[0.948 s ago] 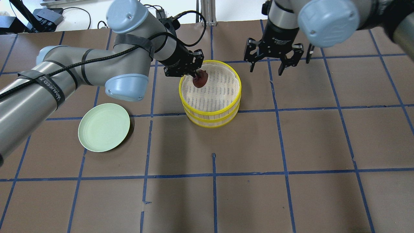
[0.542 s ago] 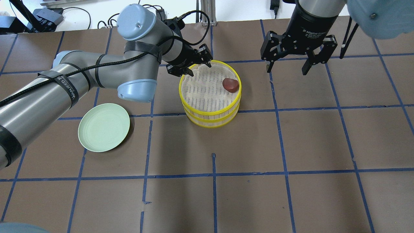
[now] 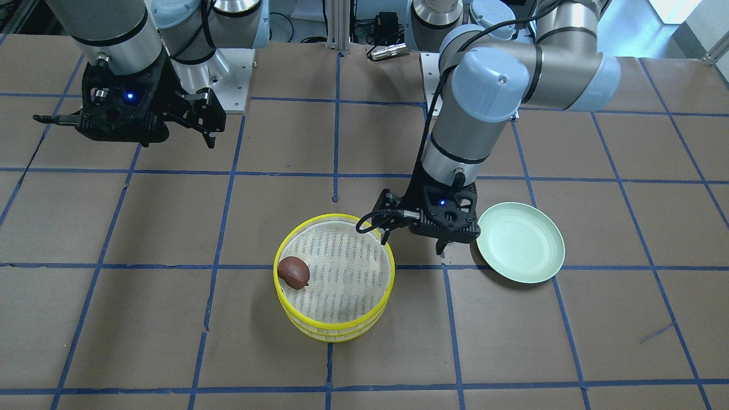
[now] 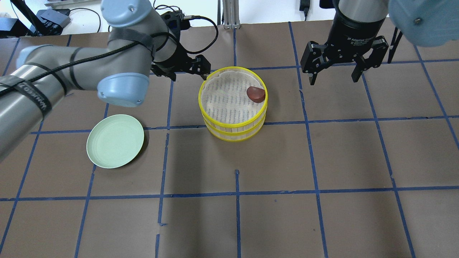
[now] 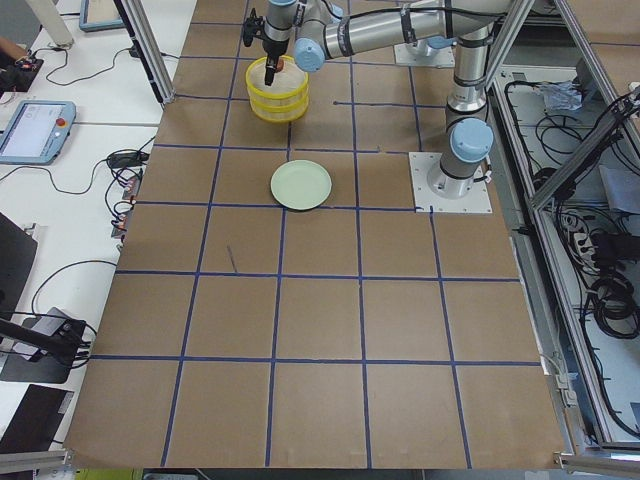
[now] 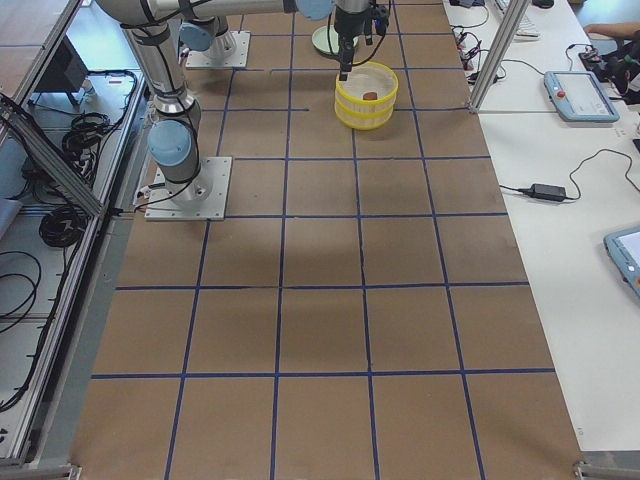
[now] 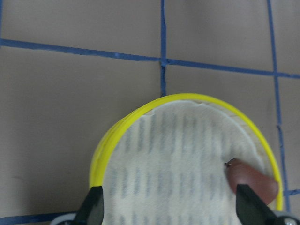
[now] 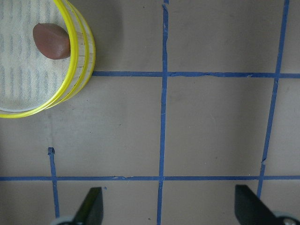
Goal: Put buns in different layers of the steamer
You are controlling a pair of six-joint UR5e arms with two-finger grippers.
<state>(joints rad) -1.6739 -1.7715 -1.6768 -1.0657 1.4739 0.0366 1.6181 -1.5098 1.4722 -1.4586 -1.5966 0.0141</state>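
2 trays are stacked on the counter [image 4: 322,161], the top tray [image 4: 233,123] seated squarely on the lower tray [image 4: 233,136]. The brown bun [image 4: 255,94] is seen lying on the top tray's white mesh, against the rim on the robot's right, with nothing gripping it. The inside of the lower tray is hidden by the top one.

The left fingers [image 7: 93,206] are spread wide and nothing is held between them. They are raised just beside the stack, at its rim on the robot's left, and 1 tip is seen close to the yellow edge in the overhead view. The right fingers [image 8: 91,206] are likewise spread wide and hold nothing. They are kept above bare counter, well apart from the stack on the robot's right.

The plate [image 4: 115,141] lies flat on the counter on the robot's left, apart from the stack and nearer the robot.
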